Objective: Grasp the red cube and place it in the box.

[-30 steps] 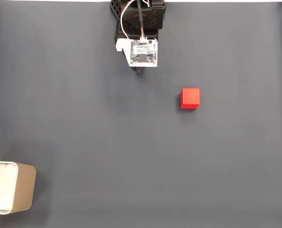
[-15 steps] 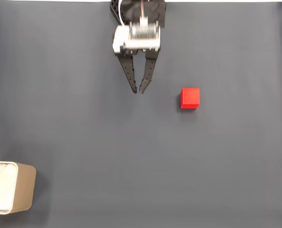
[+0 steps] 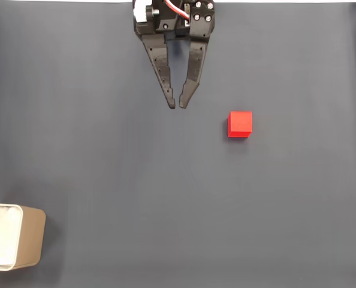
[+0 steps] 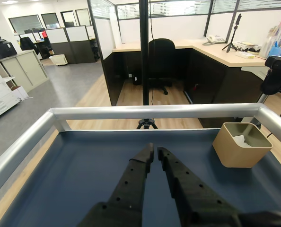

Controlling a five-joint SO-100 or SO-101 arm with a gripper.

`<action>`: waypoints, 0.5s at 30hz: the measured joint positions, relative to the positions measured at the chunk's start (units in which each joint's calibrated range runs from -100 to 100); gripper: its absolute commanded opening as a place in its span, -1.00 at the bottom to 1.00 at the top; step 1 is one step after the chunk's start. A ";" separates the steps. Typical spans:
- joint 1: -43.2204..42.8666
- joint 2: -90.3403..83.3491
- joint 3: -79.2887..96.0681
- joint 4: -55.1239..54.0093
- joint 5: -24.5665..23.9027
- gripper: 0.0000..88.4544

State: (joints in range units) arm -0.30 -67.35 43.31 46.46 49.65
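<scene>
The black two-finger gripper (image 3: 177, 106) hung nearly closed and empty, tips just apart, over the dark blue mat (image 3: 166, 198); this looked like the approach step. The small bright red matte cube (image 3: 240, 124) sat to its right in the fixed view, well apart from the beige rounded-corner box (image 3: 29, 237) at the lower-left, so the next move called for opening wider and swinging over the cube.

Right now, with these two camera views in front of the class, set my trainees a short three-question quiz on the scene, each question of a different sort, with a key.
1. True or false: the red cube is held in the hand.
2. Multiple choice: in the fixed view, the box sits at the
A. top right
B. bottom left
C. centre
3. Short answer: in the fixed view, on which side of the hand's fingertips does the cube lie?

Key:
1. False. The cube rests alone on the dark mat, apart from the hand.
2. B. The wrist view shows the same box at the right, near the metal rail.
3. The right.
</scene>
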 measured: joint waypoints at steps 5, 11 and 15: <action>0.07 4.08 -4.07 4.53 0.49 -1.00; 1.19 8.16 -7.14 10.42 0.73 -1.00; 1.41 10.51 -7.96 14.08 0.73 -1.00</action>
State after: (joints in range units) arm 1.11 -56.84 35.35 60.54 50.38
